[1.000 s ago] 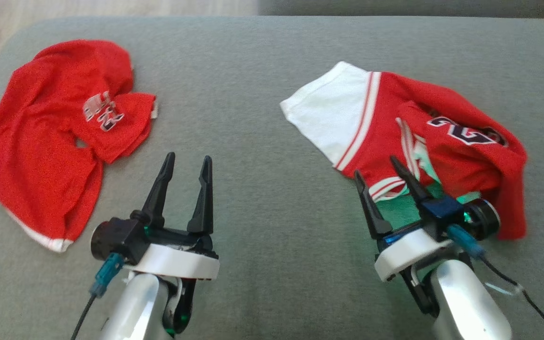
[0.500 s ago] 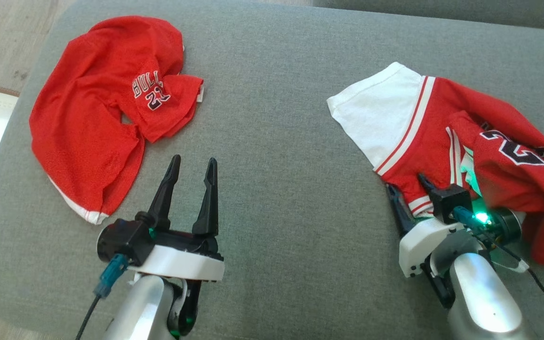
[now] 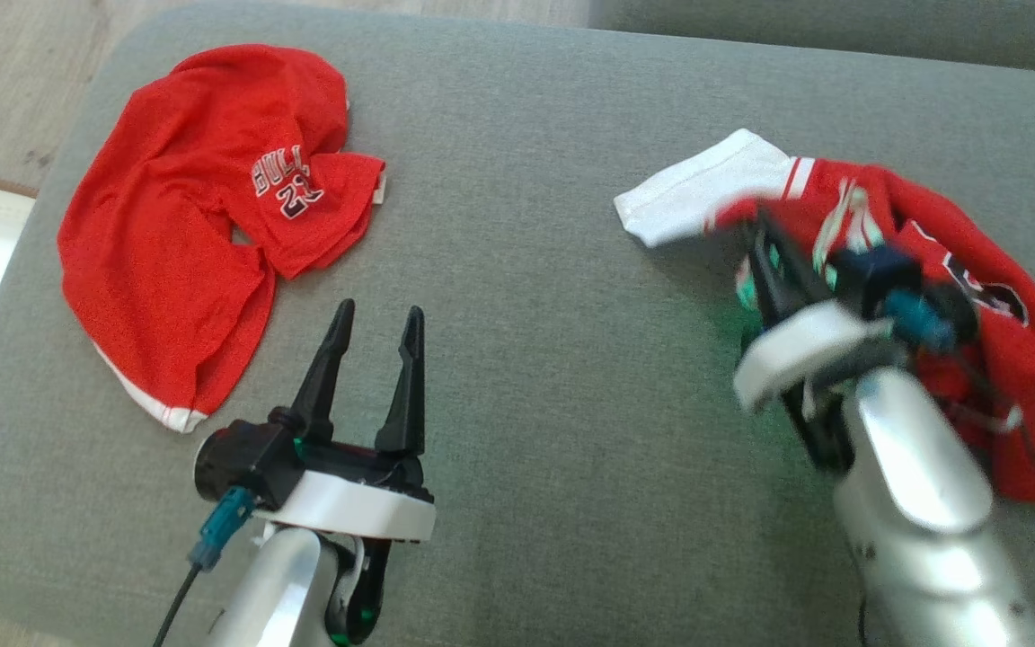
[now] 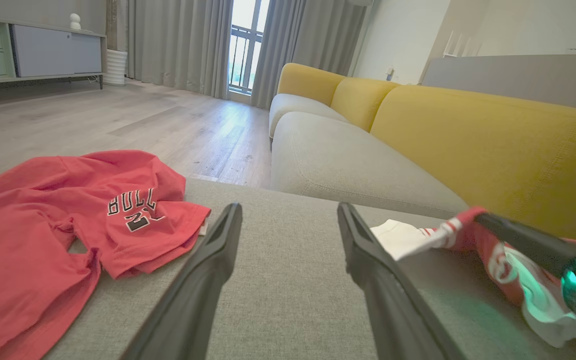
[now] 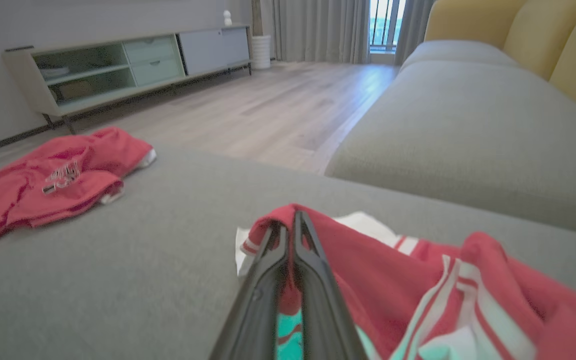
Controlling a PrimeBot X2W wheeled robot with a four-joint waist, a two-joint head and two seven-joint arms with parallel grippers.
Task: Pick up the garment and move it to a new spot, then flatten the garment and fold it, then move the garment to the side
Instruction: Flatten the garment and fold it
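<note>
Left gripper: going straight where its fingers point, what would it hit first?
Way looks free: the left gripper points over bare cushion, passing just right of the left jersey. Beyond, perhaps the sofa seat; depth unclear.

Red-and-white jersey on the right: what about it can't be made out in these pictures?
- Head view: motion blur smears the red-and-white jersey and the right end effector; the right forearm covers its near edge.
- Its number print: partly folded under and blurred, unreadable.
- Right wrist view: the bottom and right edges cut it off.
- Left wrist view: the right edge cuts it off.
</note>
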